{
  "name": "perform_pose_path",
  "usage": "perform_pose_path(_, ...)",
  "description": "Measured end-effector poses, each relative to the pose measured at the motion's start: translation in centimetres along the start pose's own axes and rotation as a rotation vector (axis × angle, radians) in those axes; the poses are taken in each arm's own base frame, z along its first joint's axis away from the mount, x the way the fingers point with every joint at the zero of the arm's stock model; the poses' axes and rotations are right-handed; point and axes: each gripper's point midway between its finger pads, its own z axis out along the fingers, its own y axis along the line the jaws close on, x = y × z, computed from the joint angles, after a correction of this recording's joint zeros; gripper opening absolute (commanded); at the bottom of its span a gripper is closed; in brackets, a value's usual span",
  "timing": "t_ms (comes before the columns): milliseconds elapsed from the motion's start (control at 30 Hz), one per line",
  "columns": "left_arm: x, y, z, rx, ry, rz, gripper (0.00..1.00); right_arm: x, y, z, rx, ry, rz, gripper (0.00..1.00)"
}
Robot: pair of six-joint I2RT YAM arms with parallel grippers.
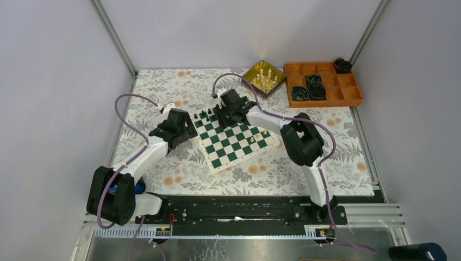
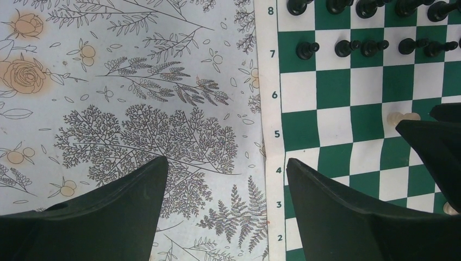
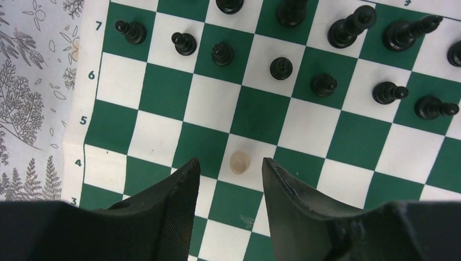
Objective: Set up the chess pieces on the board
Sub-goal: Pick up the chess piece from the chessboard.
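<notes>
here, cream pawn [image 3: 240,161] upright, right tool [image 3: 230,166] parted around it

One board [image 1: 234,144], one tin [image 1: 249,73], one tray [image 1: 348,94]

I see bright, even, diffuse light with only faint soft shadows, a somewhat soft overhead view, and crisp wrist views of the board [image 3: 255,109], where the black pieces [image 3: 352,26] lean outward toward the frame edges and the near fingers [image 2: 108,217] read as dark, low-detail shapes.
</notes>
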Motion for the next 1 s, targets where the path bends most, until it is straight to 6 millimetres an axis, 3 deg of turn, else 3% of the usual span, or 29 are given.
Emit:
perform_pose_path(267,0.0,0.0,0.0,0.001,-0.001,0.004,0.88,0.5,0.1,1.1,-0.005,0.017,0.000,0.49)
perform_pose_path(500,0.0,0.0,0.0,0.001,-0.001,0.007,0.88,1.1,0.0,1.5,-0.003,0.032,-0.003,0.36)
perform_pose_path(667,0.0,0.0,0.1,0.003,-0.004,0.007,0.88,1.2,-0.1,1.7,-0.002,0.033,-0.007,0.19)
perform_pose_path(1000,0.1,0.1,0.1,0.002,-0.001,0.007,0.88,1.4,-0.2,1.6,0.004,0.018,-0.015,0.07)
